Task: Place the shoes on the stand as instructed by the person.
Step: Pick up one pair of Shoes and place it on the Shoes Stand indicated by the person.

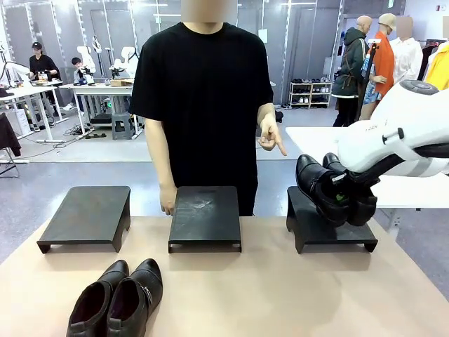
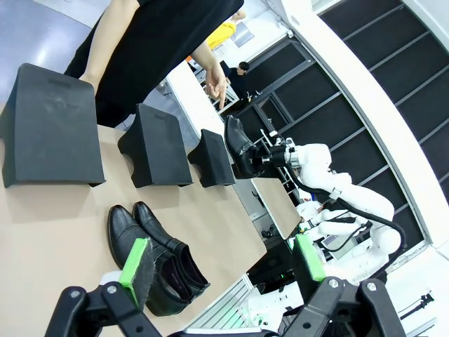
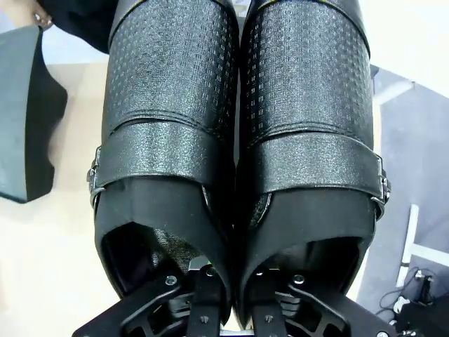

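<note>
Left stand [image 1: 88, 214]: black, low, far left part of the surface [image 1: 280, 295]; top bare.
Brown-lined pair [image 1: 119, 298]: glossy black dress shoes, side by side and touching, at the near edge left of centre, toes toward the far side.
Left claw [image 2: 223, 260]: jaws wide apart, nothing between them, hanging above the near edge by the brown-lined pair.
Middle stand [image 1: 205, 214]: black, far centre; top bare.
Person [image 1: 203, 91]: black T-shirt, standing at the far edge behind the middle stand.
Other hand [image 1: 167, 203]: down at the middle stand's far left corner.
Pointing hand [image 1: 271, 137]: raised, index finger angled down and rightward.
Right stand [image 1: 330, 228]: black, far right.
Buckled pair [image 1: 330, 186]: black strap shoes, tilted toes-up over the right stand; contact with it cannot be told.
Right claw [image 1: 344, 189]: clamped on the buckled pair, a finger inside each shoe.
</note>
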### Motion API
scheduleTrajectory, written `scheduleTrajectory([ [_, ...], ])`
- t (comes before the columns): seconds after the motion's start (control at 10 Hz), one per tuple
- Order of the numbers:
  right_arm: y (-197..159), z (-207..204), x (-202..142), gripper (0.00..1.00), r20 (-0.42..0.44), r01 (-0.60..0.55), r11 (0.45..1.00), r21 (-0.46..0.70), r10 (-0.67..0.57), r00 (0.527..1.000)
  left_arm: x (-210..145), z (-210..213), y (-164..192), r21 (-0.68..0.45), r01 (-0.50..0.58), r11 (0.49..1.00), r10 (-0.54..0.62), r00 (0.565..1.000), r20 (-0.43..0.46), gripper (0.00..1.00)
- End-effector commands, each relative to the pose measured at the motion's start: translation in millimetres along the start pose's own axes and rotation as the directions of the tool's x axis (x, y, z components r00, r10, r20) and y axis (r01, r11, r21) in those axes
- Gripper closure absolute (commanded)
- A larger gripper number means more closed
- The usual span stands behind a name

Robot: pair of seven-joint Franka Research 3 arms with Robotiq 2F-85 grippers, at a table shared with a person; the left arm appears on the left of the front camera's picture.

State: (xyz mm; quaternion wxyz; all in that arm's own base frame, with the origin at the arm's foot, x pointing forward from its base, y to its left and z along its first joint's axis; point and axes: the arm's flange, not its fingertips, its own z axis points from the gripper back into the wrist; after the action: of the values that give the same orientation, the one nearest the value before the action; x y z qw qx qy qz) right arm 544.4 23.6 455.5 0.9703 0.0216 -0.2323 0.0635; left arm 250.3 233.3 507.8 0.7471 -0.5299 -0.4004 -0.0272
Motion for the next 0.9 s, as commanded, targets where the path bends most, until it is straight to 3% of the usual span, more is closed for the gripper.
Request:
scheduleTrajectory([
  [0.0,0,-1,15,0.91,0.046,0.02,0.999,0.03,-0.022,0.999,2,1,0,-0.012,0.016,1.0,-0.016,1.0,-0.003,0.0],
  [0.8,3,-51,17,0.91,0.012,0.058,0.998,0.034,-0.058,0.998,2,1,0,-0.012,0.016,1.0,-0.016,1.0,-0.003,0.0],
])
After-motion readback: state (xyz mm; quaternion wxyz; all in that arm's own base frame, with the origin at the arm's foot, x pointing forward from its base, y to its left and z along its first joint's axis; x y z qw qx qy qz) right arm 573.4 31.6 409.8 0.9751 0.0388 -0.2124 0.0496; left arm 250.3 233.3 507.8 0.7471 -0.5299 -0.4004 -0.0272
